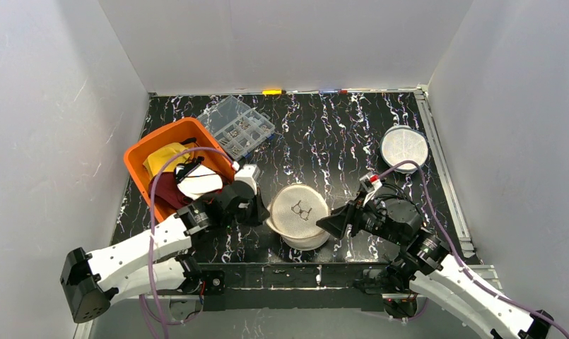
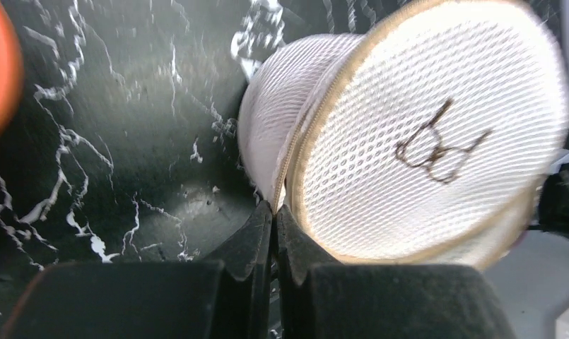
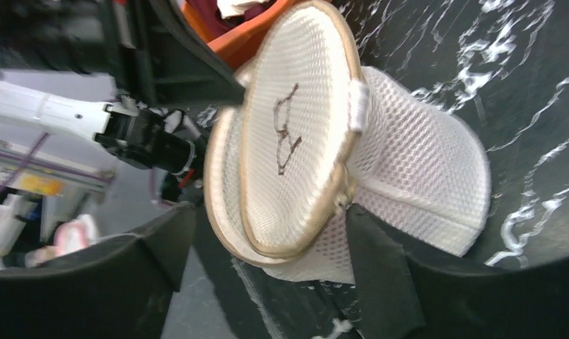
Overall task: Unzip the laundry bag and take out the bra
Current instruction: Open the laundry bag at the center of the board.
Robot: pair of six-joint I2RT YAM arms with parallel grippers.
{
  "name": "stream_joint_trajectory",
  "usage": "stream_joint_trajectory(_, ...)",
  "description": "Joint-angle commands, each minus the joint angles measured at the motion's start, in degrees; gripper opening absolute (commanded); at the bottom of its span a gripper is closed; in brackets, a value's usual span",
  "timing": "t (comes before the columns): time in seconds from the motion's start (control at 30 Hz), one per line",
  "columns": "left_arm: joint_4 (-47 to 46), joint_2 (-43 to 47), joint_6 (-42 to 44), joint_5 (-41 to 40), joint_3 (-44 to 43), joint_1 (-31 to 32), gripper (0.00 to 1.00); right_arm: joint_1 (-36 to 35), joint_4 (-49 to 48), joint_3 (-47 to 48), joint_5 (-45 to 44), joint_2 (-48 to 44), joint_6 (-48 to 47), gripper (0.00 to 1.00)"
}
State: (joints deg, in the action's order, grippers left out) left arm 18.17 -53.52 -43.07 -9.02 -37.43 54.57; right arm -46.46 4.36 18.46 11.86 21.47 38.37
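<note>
The left gripper (image 2: 274, 212) pinches shut on the zipper edge of the round mesh laundry bag (image 1: 300, 212), mid-table beside the orange bin (image 1: 141, 154). The right gripper (image 3: 267, 240), jaws apart, straddles the bag. A hard tug could slip off or drag the bag.

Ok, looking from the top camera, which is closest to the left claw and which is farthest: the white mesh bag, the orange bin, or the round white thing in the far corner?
1. White mesh bag: right beside the left claw, at its edge.
2. Orange bin: just behind the claw, to the left.
3. Round white disc: far across on the right side.
</note>
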Motion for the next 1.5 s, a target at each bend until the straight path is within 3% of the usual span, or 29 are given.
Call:
stream_joint_trajectory(0.0,11.96,-0.86,7.18,-6.66,-14.27,-0.06,0.0,0.27,5.43,8.57,-4.69,0.45,-1.76,0.97)
stream_joint_trajectory(0.23,22.2,-7.17,14.15,-11.87,-31.64,0.31,0.0,0.27,10.53,15.04,-16.81,0.05,3.4,0.99)
stream_joint_trajectory(0.4,24.62,-12.34,16.4,-14.52,-38.97,2.27,0.0,0.26,8.89,17.91,-16.19,2.96,8.6,0.97)
stream_joint_trajectory(0.77,17.85,-21.4,11.17,-17.67,-35.9,7.35,0.0,0.31,9.14,21.88,-14.67,18.03,16.99,0.92)
stream_joint_trajectory(1.13,16.91,-22.48,4.01,-22.57,-34.98,7.75,0.0,0.06,14.21,25.93,-17.38,20.36,18.29,0.88)
stream_joint_trajectory(1.47,12.46,-21.39,1.86,-17.08,-35.13,7.92,0.0,-3.53,10.51,29.47,-19.21,31.42,18.12,0.9)
